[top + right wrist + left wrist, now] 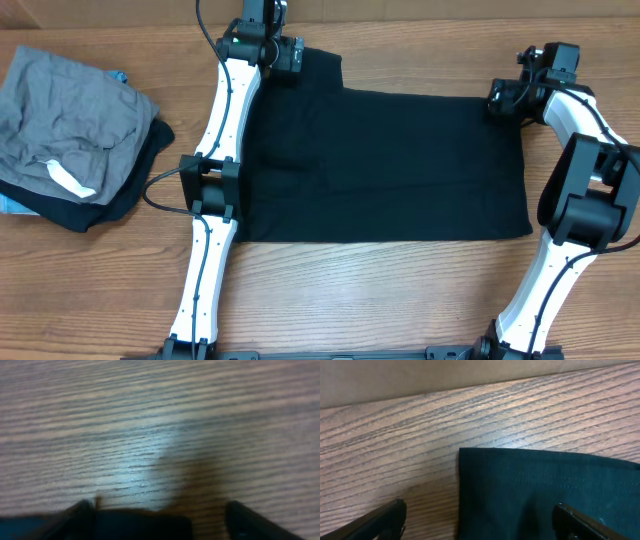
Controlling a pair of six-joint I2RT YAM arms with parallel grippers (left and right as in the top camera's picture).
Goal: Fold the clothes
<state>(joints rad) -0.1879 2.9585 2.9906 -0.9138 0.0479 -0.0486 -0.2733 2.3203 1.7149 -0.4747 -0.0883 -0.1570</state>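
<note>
We see the black T-shirt (400, 170) lying flat on the table (380, 300); left jaws and right jaws both stand open at its corners.

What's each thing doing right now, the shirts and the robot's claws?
Black T-shirt, lying flat, not gripped.
Grey garment, crumpled, lying on top.
Dark garment, flattened under the grey one.
Left claw, open over the T-shirt's corner.
Right claw, open.
</note>
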